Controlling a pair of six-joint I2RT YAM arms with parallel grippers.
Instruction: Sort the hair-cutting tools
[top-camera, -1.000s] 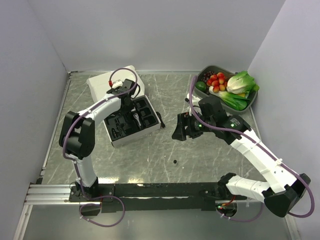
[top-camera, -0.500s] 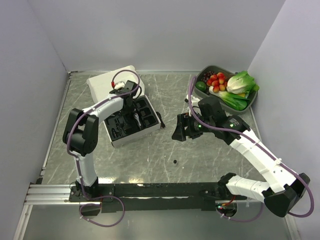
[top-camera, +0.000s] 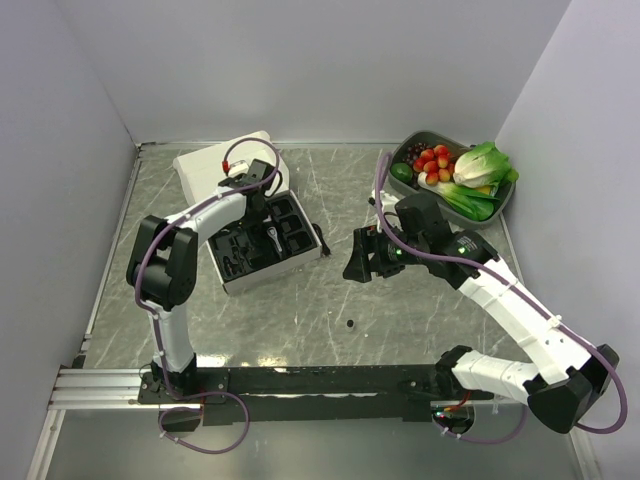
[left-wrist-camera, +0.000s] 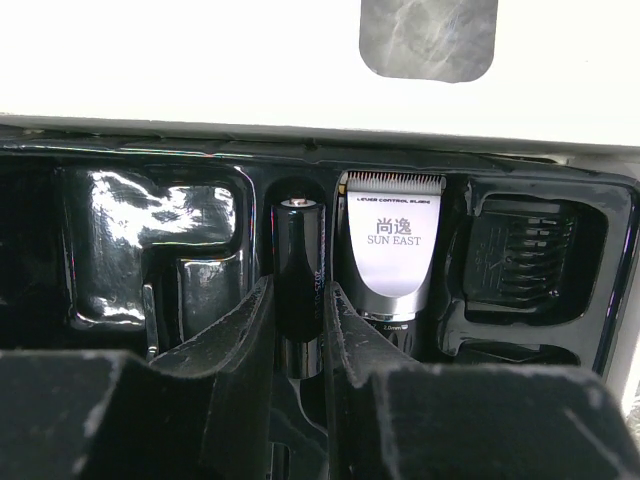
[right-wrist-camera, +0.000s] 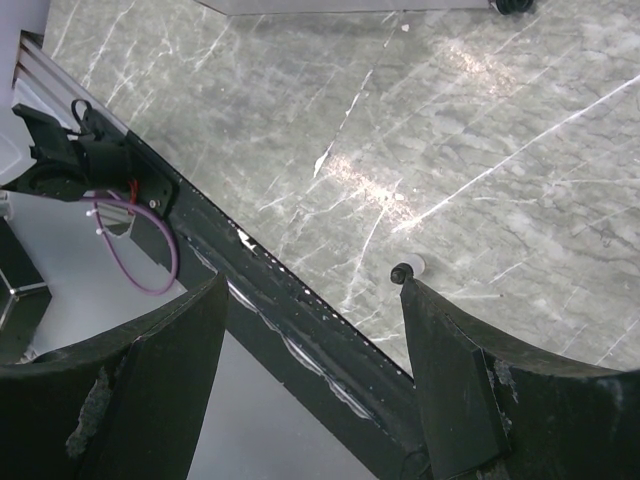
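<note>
Left gripper (left-wrist-camera: 299, 288) edges slightly right over tray (top-camera: 250, 281), clenched on cylinder (left-wrist-camera: 299, 240) in slot beside clipper (left-wrist-camera: 392, 245). Right gripper (right-wrist-camera: 312, 283) hangs released; one bit (top-camera: 350, 323) lies loose on worktop (top-camera: 300, 300), unsorted.

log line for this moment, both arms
left gripper: shut on black cylinder in tray | right gripper: open, empty, over table | small black bit: loose on table

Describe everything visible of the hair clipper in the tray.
The hair clipper shows a silver metal head printed SUN EAST, its toothed blade toward the white box. It lies in a middle slot of the black tray, beside a black cylinder held by the left gripper, whose finger hides its body.
</note>
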